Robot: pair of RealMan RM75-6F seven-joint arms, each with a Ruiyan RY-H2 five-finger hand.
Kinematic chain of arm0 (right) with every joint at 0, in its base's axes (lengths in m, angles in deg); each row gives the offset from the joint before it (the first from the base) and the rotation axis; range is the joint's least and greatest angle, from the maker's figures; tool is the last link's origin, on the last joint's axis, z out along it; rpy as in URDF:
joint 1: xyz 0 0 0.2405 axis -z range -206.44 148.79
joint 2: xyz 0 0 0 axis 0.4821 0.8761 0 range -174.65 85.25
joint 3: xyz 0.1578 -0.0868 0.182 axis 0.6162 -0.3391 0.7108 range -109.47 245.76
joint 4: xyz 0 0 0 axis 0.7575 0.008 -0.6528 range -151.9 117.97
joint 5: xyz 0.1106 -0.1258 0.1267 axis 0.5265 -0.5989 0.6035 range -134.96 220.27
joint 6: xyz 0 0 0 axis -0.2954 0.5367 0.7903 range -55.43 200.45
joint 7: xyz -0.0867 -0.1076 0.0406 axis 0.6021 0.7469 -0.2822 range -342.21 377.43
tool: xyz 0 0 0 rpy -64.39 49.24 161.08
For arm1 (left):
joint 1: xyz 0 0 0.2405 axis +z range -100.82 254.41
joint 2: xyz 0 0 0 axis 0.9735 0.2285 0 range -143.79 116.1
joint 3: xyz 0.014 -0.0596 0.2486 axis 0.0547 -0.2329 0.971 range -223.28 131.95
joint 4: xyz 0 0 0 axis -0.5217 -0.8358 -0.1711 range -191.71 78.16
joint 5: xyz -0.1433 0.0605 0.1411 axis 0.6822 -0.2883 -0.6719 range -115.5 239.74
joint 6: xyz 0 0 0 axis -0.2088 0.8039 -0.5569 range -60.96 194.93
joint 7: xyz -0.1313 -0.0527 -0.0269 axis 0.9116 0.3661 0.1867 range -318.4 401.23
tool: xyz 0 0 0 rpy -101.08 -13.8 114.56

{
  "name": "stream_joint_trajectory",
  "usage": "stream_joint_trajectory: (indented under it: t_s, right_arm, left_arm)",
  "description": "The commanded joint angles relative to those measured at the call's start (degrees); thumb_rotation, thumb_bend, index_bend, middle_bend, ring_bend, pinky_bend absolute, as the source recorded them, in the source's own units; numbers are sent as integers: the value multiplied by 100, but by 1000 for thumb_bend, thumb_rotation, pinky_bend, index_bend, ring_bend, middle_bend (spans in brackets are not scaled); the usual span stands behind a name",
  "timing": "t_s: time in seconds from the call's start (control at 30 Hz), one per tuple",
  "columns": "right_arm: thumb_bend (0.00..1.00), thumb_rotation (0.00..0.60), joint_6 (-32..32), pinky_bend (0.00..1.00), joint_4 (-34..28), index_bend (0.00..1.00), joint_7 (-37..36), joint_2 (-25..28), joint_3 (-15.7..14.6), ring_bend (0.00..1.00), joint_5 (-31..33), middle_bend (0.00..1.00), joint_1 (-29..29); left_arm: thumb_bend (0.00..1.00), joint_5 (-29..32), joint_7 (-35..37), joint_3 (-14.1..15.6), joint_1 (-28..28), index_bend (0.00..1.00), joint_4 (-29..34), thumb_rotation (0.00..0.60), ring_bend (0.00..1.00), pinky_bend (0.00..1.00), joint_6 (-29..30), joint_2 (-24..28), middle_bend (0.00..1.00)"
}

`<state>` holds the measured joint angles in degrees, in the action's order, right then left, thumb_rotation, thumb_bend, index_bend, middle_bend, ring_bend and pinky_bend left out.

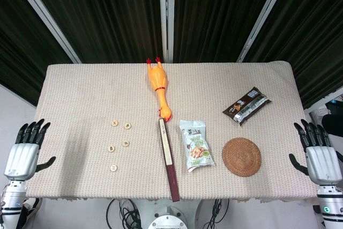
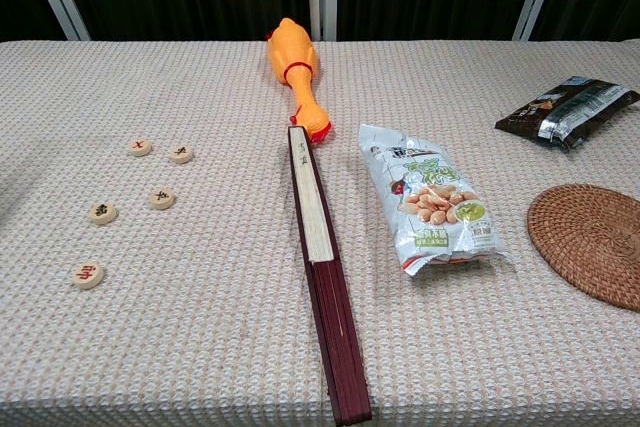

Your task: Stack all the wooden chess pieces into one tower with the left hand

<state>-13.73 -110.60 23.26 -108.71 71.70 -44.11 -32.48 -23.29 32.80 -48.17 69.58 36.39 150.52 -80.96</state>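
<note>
while chess pieces lie unstacked, left hand hangs open off-table.

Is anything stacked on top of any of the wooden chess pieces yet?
No. All five chess pieces lie singly on the tablecloth, marked faces up, none touching. Their undersides are hidden.
</note>
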Motion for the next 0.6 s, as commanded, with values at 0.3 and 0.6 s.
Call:
stream_joint_trajectory:
  t_s: [0.3,0.6]
  right_arm:
    - [242,600,-162,0,-27,0,-182,88,-48,0,-143,0,87]
    - [242,600,-125,0,-8,0,-267,119,-28,0,-106,0,80]
  left_arm:
    - [157,-45,-146,85,15,64,270,600,0,0,-25,74,0]
    - [161,-228,426,243,-119,69,481,600,0,0,-365,88,0]
